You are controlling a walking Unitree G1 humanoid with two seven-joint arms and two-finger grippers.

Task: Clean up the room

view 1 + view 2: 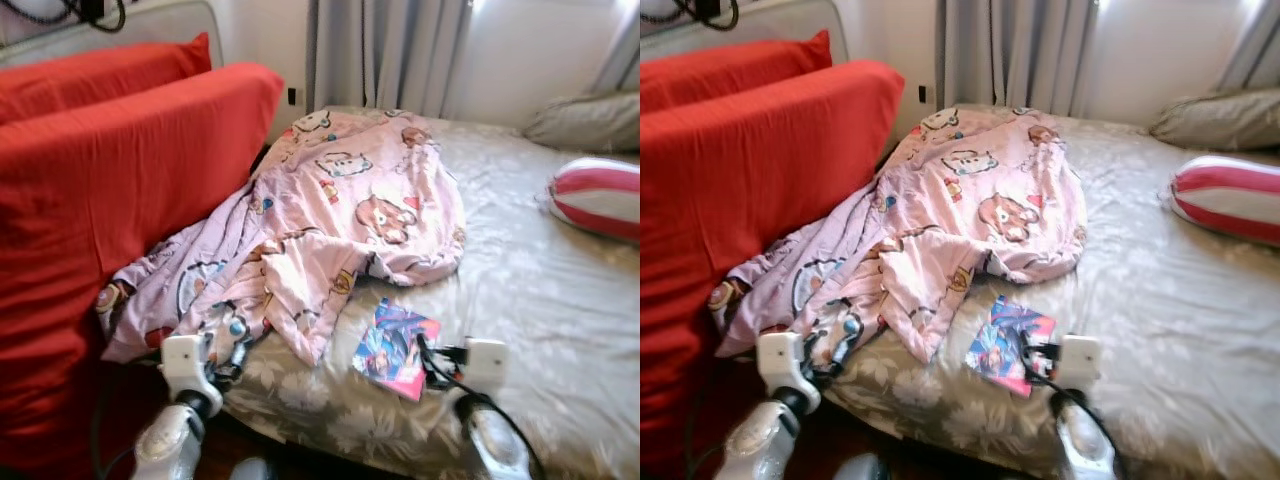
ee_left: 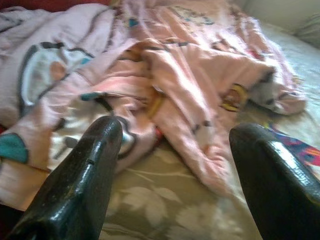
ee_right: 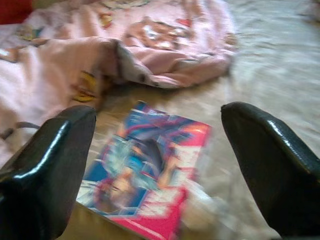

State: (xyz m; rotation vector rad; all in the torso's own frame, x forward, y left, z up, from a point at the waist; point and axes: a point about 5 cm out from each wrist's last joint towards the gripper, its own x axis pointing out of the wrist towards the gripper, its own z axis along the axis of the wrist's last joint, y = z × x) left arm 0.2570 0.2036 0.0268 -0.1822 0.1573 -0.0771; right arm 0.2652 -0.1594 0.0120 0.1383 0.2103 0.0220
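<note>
Nearest the camera, the right gripper (image 3: pixel 160 165) is held low over the front edge of the bed (image 1: pixel 560 300), jaws spread wide, and between them the comic book (image 1: pixel 396 347) is framed, lying flat on the floral sheet close to the mattress edge. Nothing is pinched yet. The left gripper (image 2: pixel 175 170) is raised beside it, jaws likewise spread, aimed at the crumpled hem of the pink cartoon-print duvet (image 1: pixel 340 220), which is heaped across the bed and spills down against the red sofa cushions (image 1: pixel 110 180). The step in hand is judged to be the approach to the comic book. A short reach forward and down is called for, then a closing on its near edge, since so thin and flat a thing may slide on the sheet. Farther off, a red-and-white striped cushion (image 1: pixel 597 196) and a grey pillow (image 1: pixel 585 122) are seen, with curtains (image 1: pixel 385 50) behind.
</note>
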